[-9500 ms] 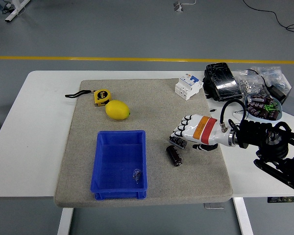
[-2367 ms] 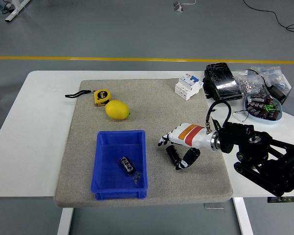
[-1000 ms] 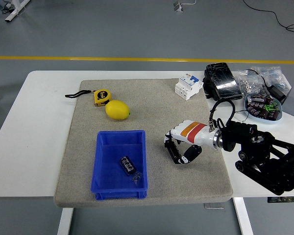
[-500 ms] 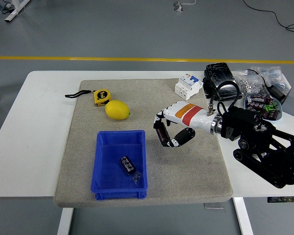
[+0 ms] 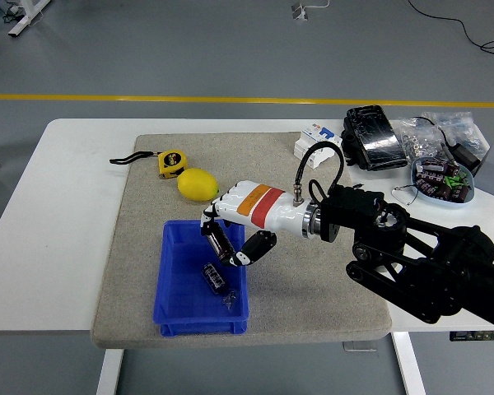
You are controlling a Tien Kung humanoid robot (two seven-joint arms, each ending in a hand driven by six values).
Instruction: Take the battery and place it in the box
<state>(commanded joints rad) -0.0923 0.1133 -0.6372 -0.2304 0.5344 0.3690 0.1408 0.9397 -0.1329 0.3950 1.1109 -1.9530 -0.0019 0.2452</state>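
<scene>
My right hand point(image 5: 227, 239), white with an orange band, hangs over the right side of the blue box point(image 5: 171, 290). Its fingers are shut on a dark cylindrical battery point(image 5: 222, 243), held tilted above the box's inside. A second dark battery point(image 5: 213, 277) lies on the box floor, just below the hand, next to a small clear object point(image 5: 228, 301). The left arm is out of sight.
A lemon point(image 5: 198, 184) and a yellow tape measure point(image 5: 170, 163) lie on the grey mat point(image 5: 313, 280) behind the box. A white breaker point(image 5: 305, 146), a black pouch point(image 5: 372, 137), bagged parts and a bowl of components point(image 5: 441, 181) sit at the table's right.
The right hand has carried the battery leftwards from mid-mat to over the blue box. Earlier it closed on that battery where it lay on the mat.
</scene>
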